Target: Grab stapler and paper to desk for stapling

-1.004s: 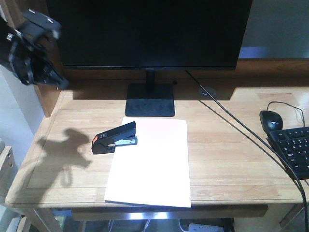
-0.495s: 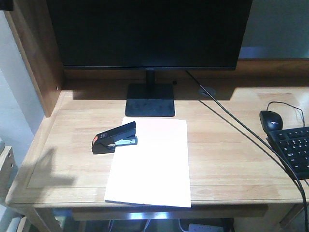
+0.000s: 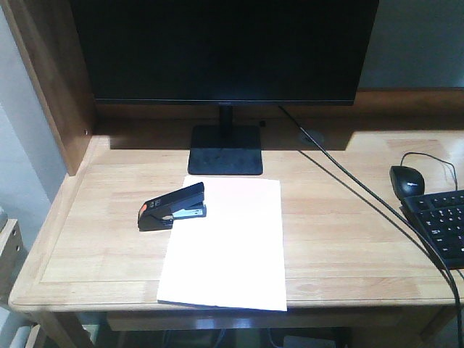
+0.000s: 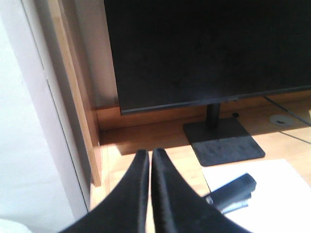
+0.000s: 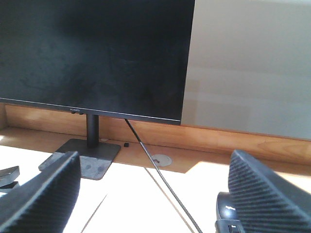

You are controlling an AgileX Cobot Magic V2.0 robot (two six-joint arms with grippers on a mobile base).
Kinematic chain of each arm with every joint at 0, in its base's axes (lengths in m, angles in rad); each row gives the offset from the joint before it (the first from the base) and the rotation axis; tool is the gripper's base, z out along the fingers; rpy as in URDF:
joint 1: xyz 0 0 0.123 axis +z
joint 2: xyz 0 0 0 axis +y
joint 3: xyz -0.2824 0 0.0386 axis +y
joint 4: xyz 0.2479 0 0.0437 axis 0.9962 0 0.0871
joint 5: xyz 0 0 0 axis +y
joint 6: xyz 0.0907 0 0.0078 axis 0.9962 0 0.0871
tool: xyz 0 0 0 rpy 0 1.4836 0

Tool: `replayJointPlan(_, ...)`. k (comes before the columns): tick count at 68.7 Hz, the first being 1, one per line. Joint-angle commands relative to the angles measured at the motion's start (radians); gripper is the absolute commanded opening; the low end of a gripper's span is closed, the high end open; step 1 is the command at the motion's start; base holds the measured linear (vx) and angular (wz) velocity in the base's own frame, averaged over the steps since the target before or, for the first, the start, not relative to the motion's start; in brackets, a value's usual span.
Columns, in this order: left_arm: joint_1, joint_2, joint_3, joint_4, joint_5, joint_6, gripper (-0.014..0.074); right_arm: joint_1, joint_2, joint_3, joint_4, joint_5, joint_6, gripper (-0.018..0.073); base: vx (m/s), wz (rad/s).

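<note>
The stapler (image 3: 172, 206) lies on the bench (image 3: 348, 246), its nose overlapping the left edge of the paper (image 3: 226, 243). From my left pincer (image 4: 150, 165), pressed closed and empty, it sits at four o'clock. My right pincer (image 5: 154, 187) gapes wide, empty, the mouse (image 5: 232, 209) just inside its right finger.

Black-and-orange stapler (image 3: 172, 206), white paper (image 3: 225, 243)

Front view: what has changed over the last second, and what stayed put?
The left arm, at the upper left a second ago, has left the front view, and its shadow is gone from the desk. Nothing was gripped or released. The stapler stays on the paper's left edge; monitor, mouse and keyboard unmoved.
</note>
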Motion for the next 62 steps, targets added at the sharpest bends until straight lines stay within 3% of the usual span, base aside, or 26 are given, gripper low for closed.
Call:
replayJointPlan(1, -0.003, -0.108, 0.090, -0.003, -0.120, 0.005, -0.0007, 0.002, 0.010, -0.024, -0.022, -0.033, -0.008, 0.0581, 0.00, 0.00)
replayJointPlan(16, -0.003, -0.341, 0.345, -0.003, -0.215, 0.037, -0.0007, 0.002, 0.010, -0.024, -0.022, -0.034, -0.008, 0.0581, 0.00, 0.00)
replayJointPlan(23, -0.003, -0.394, 0.406, 0.006, -0.320, 0.038, -0.0007, 0.002, 0.010, -0.024, -0.022, -0.034, -0.008, 0.0581, 0.00, 0.00)
replayJointPlan(62, -0.003, -0.410, 0.417, 0.005, -0.330, 0.037, -0.0007, 0.002, 0.010, -0.024, -0.022, -0.034, -0.008, 0.0581, 0.00, 0.00)
